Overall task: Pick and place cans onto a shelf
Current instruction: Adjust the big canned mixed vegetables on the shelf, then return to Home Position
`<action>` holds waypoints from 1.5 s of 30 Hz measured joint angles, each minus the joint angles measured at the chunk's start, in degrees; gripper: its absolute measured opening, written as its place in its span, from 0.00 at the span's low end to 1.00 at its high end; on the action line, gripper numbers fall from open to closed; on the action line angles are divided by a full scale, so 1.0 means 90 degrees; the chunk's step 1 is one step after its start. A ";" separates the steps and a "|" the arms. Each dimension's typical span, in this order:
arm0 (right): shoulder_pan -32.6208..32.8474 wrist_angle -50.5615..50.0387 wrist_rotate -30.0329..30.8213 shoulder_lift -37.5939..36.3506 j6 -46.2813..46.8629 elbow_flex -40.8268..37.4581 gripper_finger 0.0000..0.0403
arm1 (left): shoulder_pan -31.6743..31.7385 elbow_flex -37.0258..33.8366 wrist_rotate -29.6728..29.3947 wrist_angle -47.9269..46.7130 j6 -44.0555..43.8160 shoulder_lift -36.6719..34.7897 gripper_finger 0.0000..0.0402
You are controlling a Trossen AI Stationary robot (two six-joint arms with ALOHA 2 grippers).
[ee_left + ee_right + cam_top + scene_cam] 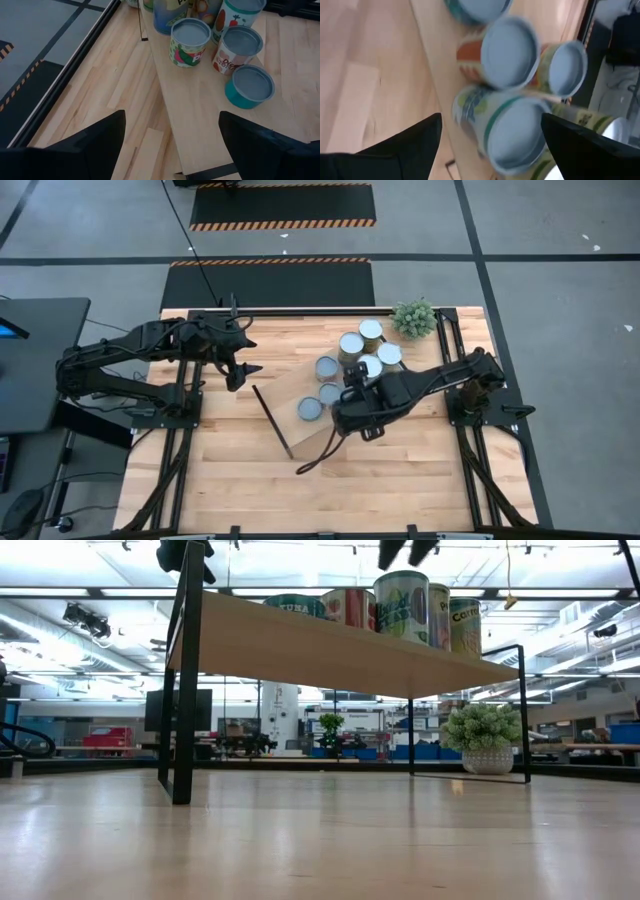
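cans [352,358] stand bunched on the shelf [290,395], crowded toward its end nearest the plant [414,317] at the desk's far right corner; none shows on the bare desk [380,480]. right gripper [347,416] hangs over that cluster, its claw spread wide and empty, the can tops close beneath in its wrist view. left gripper [240,372] waits near the far left edge of the desk, also wide open and holding nothing. judging by this, the placing looks nearly done; lift the right arm straight up so its fingers clear the tight-packed tins without toppling any.
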 joint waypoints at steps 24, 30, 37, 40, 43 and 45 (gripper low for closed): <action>-0.0320 -0.0287 0.0747 0.0012 0.0232 -0.0779 0.86 | -0.0001 0.0000 0.0002 0.0016 -0.0013 0.0000 0.81; -0.0176 -0.0363 0.0763 -0.0002 0.0303 -0.0429 0.86 | -0.0001 0.0000 0.0002 0.0014 -0.0051 0.0000 0.81; -0.0126 -0.0204 0.0855 -0.0452 0.1639 -0.0056 0.86 | 0.0000 0.0000 0.0007 0.0011 -0.0004 0.0002 0.81; -0.0156 -0.0090 0.0876 -0.0873 0.2123 -0.0164 0.86 | 0.0000 0.0000 0.0136 0.0014 0.0196 0.0000 0.81; -0.0193 0.0154 0.0941 -0.1420 0.2374 -0.0522 0.86 | -0.0002 0.0000 0.0177 0.0036 0.0464 0.0002 0.81; -0.0218 0.0501 0.0953 -0.1874 0.2399 -0.0923 0.86 | 0.0000 0.0000 0.0175 0.0036 0.0592 -0.0014 0.79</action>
